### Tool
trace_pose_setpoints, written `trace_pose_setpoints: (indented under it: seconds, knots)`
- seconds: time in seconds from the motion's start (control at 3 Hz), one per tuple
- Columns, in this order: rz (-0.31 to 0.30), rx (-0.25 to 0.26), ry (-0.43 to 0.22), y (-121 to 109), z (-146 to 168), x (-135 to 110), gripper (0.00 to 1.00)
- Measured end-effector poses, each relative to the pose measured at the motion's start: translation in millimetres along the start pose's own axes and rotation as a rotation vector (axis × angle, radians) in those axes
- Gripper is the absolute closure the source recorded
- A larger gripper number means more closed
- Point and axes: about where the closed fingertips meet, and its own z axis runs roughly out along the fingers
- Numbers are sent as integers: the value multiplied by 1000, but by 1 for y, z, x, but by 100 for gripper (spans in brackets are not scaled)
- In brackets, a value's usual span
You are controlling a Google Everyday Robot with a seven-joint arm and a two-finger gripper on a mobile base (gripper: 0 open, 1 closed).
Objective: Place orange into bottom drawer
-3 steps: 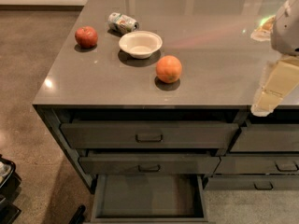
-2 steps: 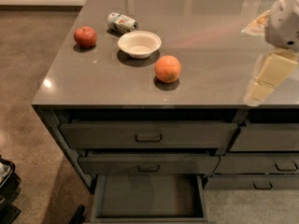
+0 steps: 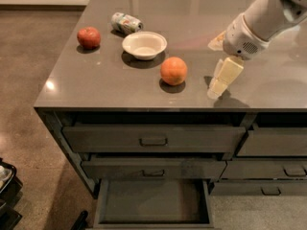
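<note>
The orange (image 3: 173, 70) rests on the grey counter (image 3: 110, 87), near its front edge, to the right of a white bowl. My gripper (image 3: 215, 90) hangs from the white arm coming in from the upper right. It is just above the counter, about a hand's width to the right of the orange and not touching it. The bottom drawer (image 3: 153, 202) of the left column is pulled open below the counter, and its flat dark bottom is bare.
A white bowl (image 3: 144, 44), a red apple (image 3: 88, 37) and a crushed can (image 3: 126, 23) lie on the counter's left part. Two shut handled drawers (image 3: 153, 139) sit above the open one. Another drawer column (image 3: 273, 169) stands to the right.
The arm has swung left and down across the counter, bringing the gripper from the right edge of the view close to the orange. The orange and drawer have not moved.
</note>
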Motion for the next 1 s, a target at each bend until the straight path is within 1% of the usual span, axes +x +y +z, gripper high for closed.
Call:
trace_pose_setpoints:
  seconds: [0.33, 0.67, 1.0]
  knots:
    - [7, -59, -85, -21, 44, -16, 0]
    - [0, -95, -149, -34, 72, -38, 0]
    - [-2, -121, -203, -45, 90, -61, 0]
